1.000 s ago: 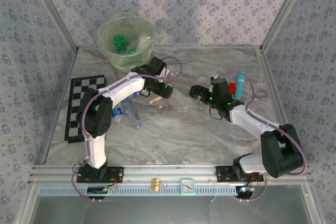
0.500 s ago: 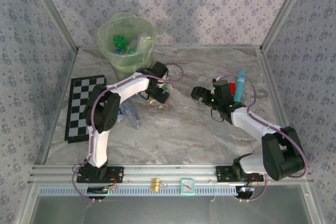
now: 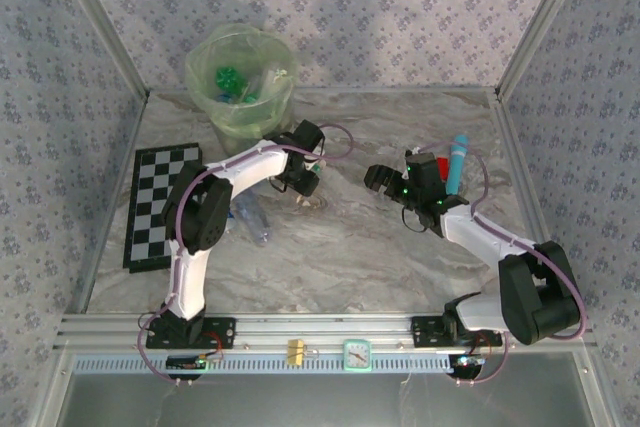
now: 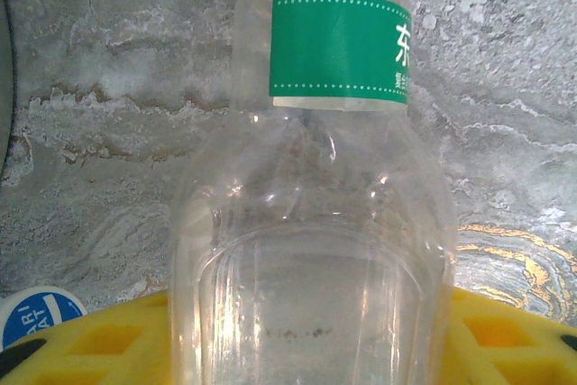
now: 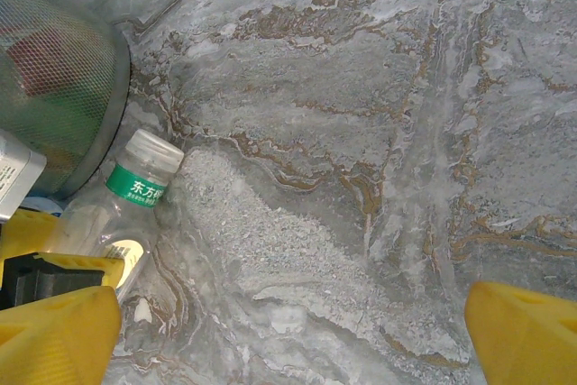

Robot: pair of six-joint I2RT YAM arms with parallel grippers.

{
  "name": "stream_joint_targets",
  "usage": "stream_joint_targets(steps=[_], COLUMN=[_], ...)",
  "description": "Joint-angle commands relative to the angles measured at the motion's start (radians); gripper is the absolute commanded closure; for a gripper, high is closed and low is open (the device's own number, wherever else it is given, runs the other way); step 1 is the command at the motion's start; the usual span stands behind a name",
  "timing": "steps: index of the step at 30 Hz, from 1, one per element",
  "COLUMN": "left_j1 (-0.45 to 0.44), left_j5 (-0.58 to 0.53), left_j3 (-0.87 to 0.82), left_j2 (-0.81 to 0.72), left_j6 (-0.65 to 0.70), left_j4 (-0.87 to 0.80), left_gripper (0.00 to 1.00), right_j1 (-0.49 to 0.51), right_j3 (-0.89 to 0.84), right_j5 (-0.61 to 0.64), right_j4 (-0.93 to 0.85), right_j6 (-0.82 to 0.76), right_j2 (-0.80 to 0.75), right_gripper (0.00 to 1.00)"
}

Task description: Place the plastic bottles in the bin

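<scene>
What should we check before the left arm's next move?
1. Target inside the left gripper: ok, the green-labelled bottle sits between its fingers.
2. Left grip shut: cannot tell.
3. Path clear of the right gripper: ok, it is open, empty, off to the bottle's right.
4. Opening of the bin unobstructed: ok.
5. Table cleared: not ok, other bottles lie by the checkerboard.

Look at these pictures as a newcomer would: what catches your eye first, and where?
A clear bottle with a green label looms large in the left wrist view, between the left tool's yellow fingers. Toward the table's far left stands a bin lined in pale green plastic, bottles inside. The right tool hangs open mid-table.
</scene>
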Motion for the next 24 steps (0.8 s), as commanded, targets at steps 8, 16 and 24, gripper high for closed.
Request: stream_joint_targets(steps=[8, 16, 24], left_j1=[-0.011, -0.008, 0.027], left_j5=[0.041, 0.195, 0.261], left_j3=[-0.009, -0.014, 0.037], left_j2=[-0.072, -0.272, -0.433], left_j6=[-0.016, -0.081, -0.105], left_j4=[0.009, 0.120, 0.225], left_gripper=[0.48, 0.49, 0.49], right_j1=[-0.008, -0.009, -0.009], right_j3=[-0.014, -0.014, -0.028], right_j5=[-0.001, -0.012, -0.055], right_j4=[0.016, 0.038, 0.096], right_j6=[0.015, 0.018, 0.024], right_j2=[-0.020, -0.012, -0.010], right_gripper=[0.00, 0.00, 0.00])
